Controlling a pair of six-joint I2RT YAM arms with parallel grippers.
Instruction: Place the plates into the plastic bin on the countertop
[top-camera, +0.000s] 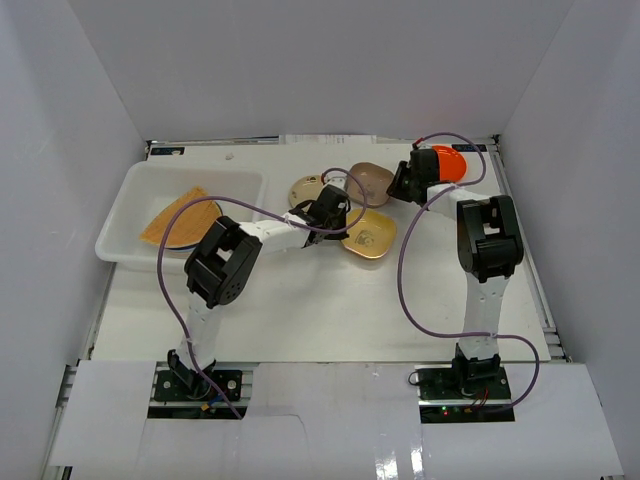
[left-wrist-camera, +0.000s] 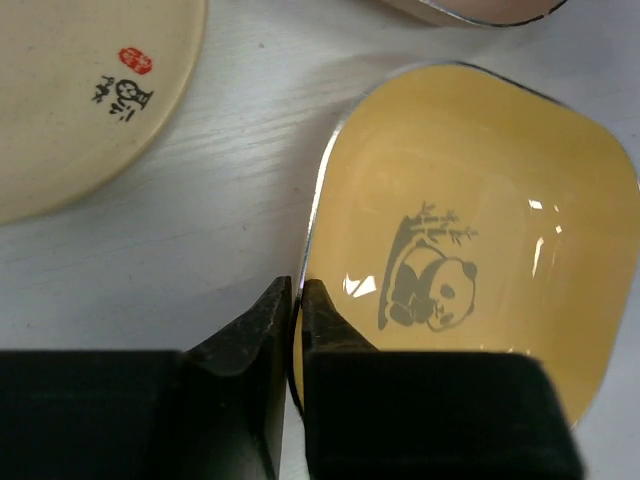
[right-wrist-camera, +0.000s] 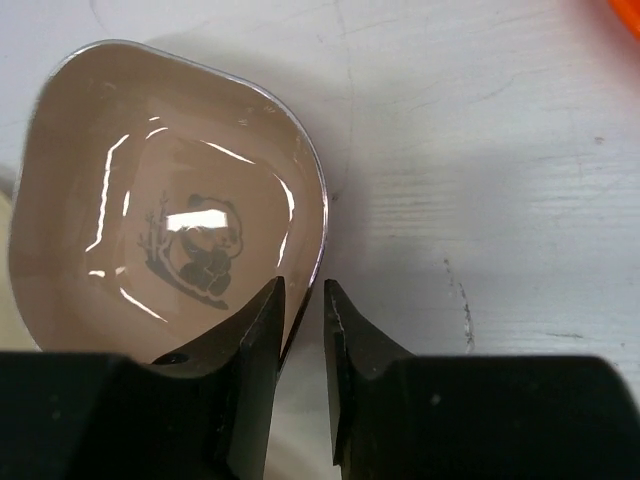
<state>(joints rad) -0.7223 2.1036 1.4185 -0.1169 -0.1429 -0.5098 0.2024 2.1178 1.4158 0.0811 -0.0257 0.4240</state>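
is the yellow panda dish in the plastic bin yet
No, the yellow dish lies on the countertop outside the plastic bin, its rim pinched by the left pincer.

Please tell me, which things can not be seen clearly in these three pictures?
Top view: whatever lies under the orange woven plate in the bin is mostly covered.
Right wrist view: whether the right gripper pinches the brown plate is unclear; the orange-red plate is cut off by the corner.
Left wrist view: the cream plate is cut off by the edge.
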